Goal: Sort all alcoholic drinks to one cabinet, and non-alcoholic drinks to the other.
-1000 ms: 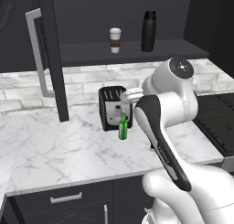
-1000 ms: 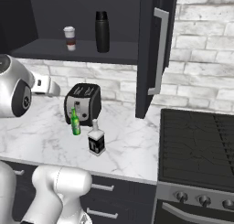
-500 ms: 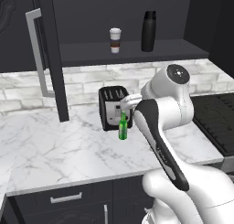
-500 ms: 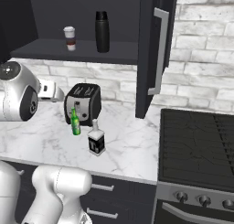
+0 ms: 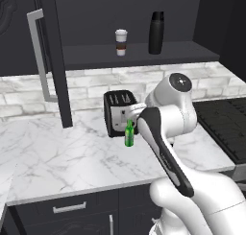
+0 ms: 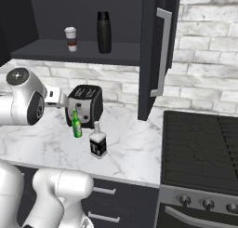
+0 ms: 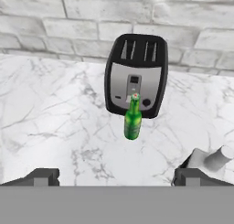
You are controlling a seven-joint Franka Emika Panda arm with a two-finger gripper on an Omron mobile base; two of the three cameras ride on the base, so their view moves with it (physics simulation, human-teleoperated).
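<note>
From my remote station, the white robot arm [image 5: 166, 133] blocks part of the scene: in the left base view it covers the squat pale bottle almost entirely and cuts across the right edge of the black-and-silver toaster [image 5: 119, 111]. In the hand view that squat pale bottle with a black label [image 7: 215, 158] shows just as a grey neck and shoulder at the lower right, beside one fingertip. The label's white letter [image 6: 97, 149] is too small for me to read.

I count one slim green glass beer bottle [image 7: 132, 118], upright on the white marble counter [image 5: 57, 152] just in front of the toaster. The pale bottle [image 6: 97, 141] stands near it, further out from the toaster.

Above the toaster, on the shelf of the open dark wall cabinet [image 5: 134, 54], I count two drinks: one small white paper coffee cup with a brown band [image 5: 121, 42] and one tall plain black flask [image 5: 155, 32], standing apart. Two cabinet doors show, one [image 5: 53, 56] left of the toaster, one [image 6: 155, 50] right.

The gripper [image 7: 116, 176] hangs in front of the toaster, its two dark fingertips [image 7: 43, 176] spread wide, nothing between them.
</note>
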